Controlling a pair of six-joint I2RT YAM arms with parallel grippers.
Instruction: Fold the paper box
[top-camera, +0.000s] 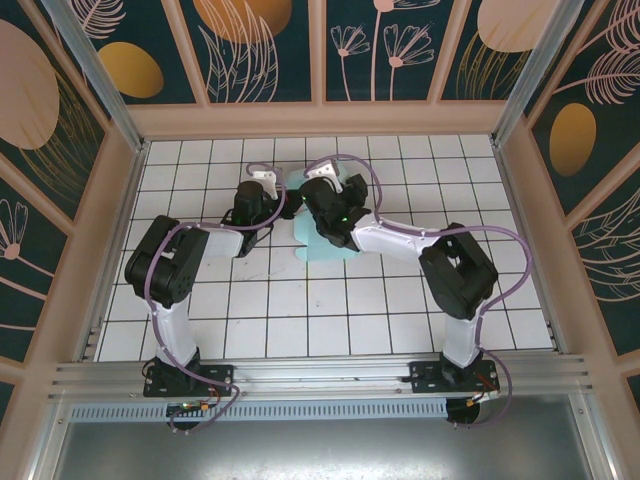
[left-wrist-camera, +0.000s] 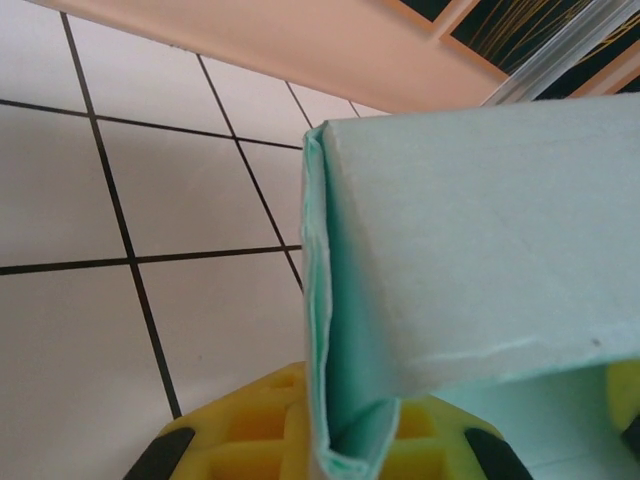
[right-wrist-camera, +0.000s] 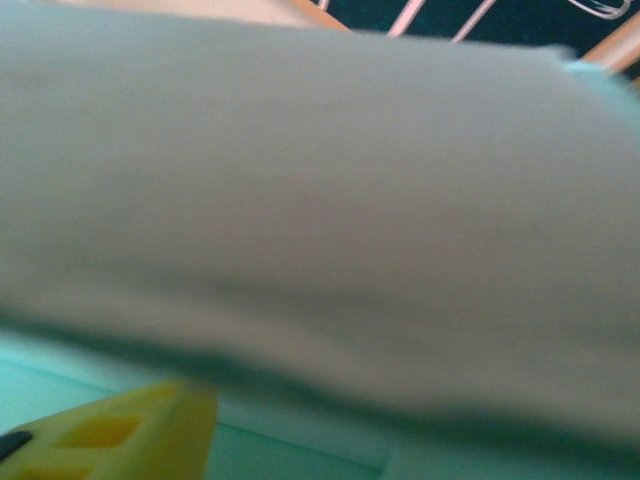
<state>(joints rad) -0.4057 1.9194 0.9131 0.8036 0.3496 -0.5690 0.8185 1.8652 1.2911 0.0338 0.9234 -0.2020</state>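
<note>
Two arms elbows-out, wrists over the paper box (top-camera: 320, 252); left fingers (left-wrist-camera: 250, 425) tight on its fold; right fingers (right-wrist-camera: 120, 432) unclear

Colours and patterns noted:

- Paper box (top-camera: 318, 250): pale mint-green, plain, unprinted; a lighter crease line shows in the left wrist view.
- Table (top-camera: 300, 320): white square tiles with a dark grid of joints.
- Left arm (top-camera: 170, 270) and right arm (top-camera: 455, 275): black joints, white links, purple cables.
- Left gripper's fingers (left-wrist-camera: 250, 435): yellow with black pads.
- Right gripper's finger (right-wrist-camera: 110, 430): yellow.
- Walls (top-camera: 270, 50): dark teal panels with orange and peach ovals and pale line-drawn plants, framed in peach.
- Near rail (top-camera: 320, 375): silver-grey metal.
</note>
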